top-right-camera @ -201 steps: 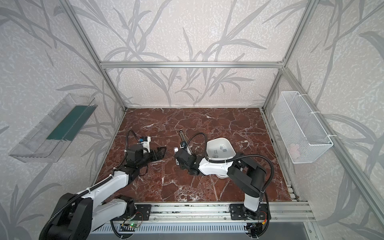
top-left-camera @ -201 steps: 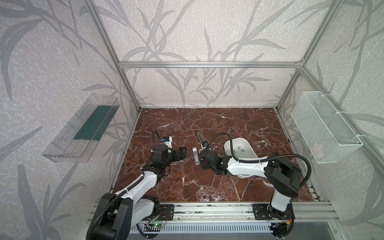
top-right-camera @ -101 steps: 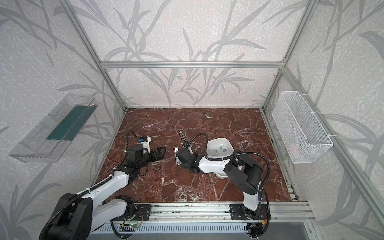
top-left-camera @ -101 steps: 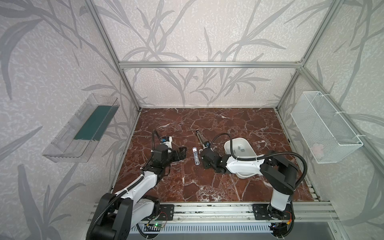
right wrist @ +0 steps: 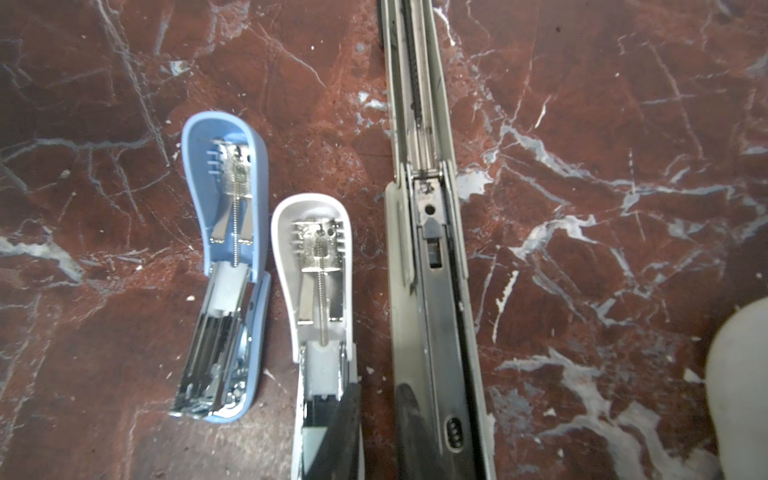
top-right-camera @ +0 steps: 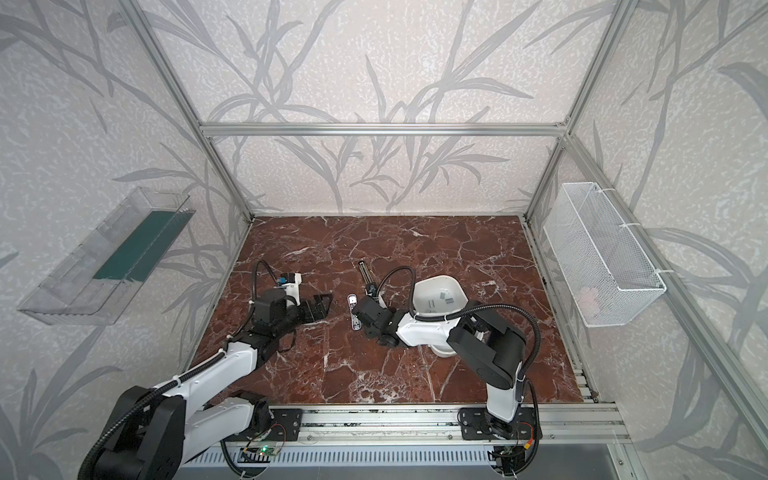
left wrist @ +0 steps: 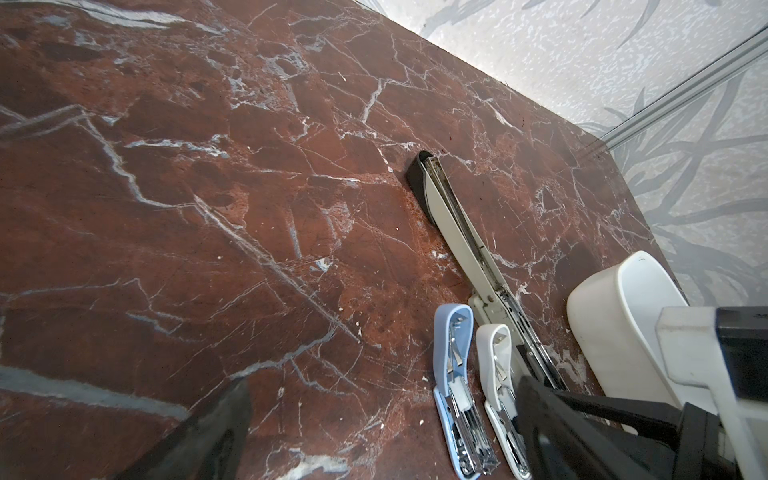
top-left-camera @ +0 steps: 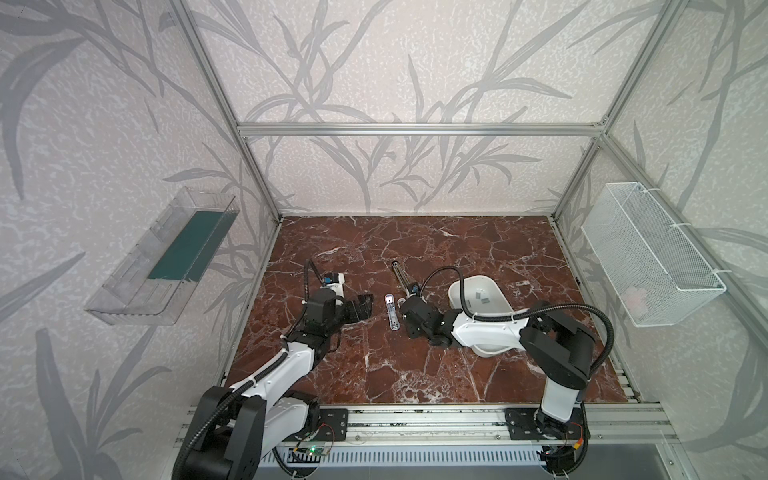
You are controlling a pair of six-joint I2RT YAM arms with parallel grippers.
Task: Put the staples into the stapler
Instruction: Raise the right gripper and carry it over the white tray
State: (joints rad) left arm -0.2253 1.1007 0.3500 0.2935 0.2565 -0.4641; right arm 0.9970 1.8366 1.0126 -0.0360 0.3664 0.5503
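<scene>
The left pincer (left wrist: 382, 384) hangs released over the bench (left wrist: 208, 208), likely to keep clear. The right pincer (right wrist: 376, 395), jaws nearly together, sits at the white stapler (right wrist: 316, 266), opened flat for loading. I cannot tell whether it grips a strip. Beyond, staples (top-left-camera: 482, 296) lie in the white tub (top-left-camera: 454, 291).

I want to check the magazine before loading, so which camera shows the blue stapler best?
The right wrist view: the blue stapler lies whole and open, spring and metal channel sharp. The left wrist view shows it slanted, near the frame's edge. In both top views it is a tiny sliver.
</scene>
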